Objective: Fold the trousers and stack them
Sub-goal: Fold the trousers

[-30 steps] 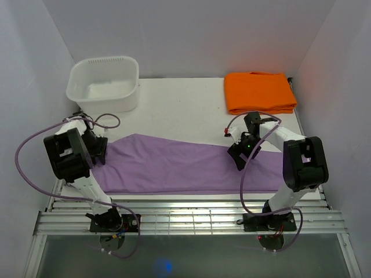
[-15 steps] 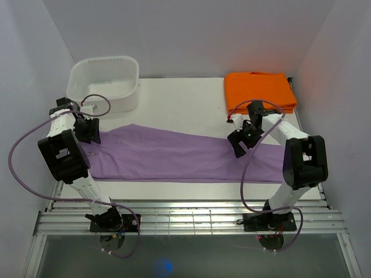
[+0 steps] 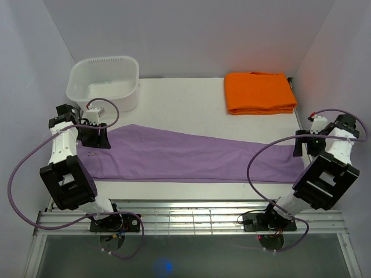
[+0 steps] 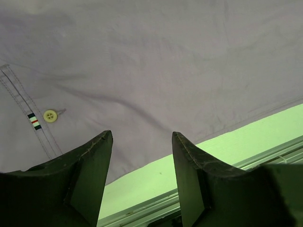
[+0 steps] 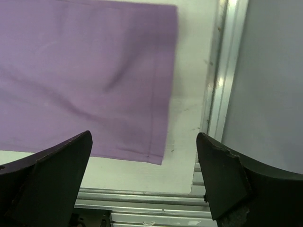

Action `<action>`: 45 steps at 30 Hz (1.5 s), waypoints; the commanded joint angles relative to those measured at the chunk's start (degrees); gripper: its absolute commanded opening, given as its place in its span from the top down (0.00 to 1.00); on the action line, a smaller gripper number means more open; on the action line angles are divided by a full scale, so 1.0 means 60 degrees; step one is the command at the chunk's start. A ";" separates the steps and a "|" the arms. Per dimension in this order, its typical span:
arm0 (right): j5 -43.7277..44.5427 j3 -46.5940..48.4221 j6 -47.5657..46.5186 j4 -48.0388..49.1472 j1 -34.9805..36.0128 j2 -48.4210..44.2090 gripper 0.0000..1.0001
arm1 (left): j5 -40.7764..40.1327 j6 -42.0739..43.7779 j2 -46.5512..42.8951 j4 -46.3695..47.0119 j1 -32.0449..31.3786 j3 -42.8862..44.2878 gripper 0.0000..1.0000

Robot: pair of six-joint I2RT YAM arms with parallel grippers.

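**Trousers flat on table; both grippers empty**

The trousers [image 3: 185, 157] lie spread lengthwise across the near half of the table [image 3: 185, 101], reaching almost from edge to edge. The left gripper [image 3: 99, 136] is over their left end. Its wrist view shows its 2 fingers [image 4: 90, 175] moderately parted with nothing between them, and below them cloth bearing a button [image 4: 49, 115] and a striped tab [image 4: 34, 121]. It is not touching the cloth. The right gripper [image 3: 301, 145] is at the right end, jaws spread wide and empty, above the hem corner. A white basin [image 3: 104, 84] and an orange folded cloth [image 3: 259, 92] sit at the far corners, apart from the trousers.
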 commanded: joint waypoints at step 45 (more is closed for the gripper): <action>-0.0023 -0.0037 -0.1655 -0.0673 -0.1529 0.0942 0.92 | 0.0638 -0.0416 -0.0427 0.0159 -0.0047 -0.0178 0.34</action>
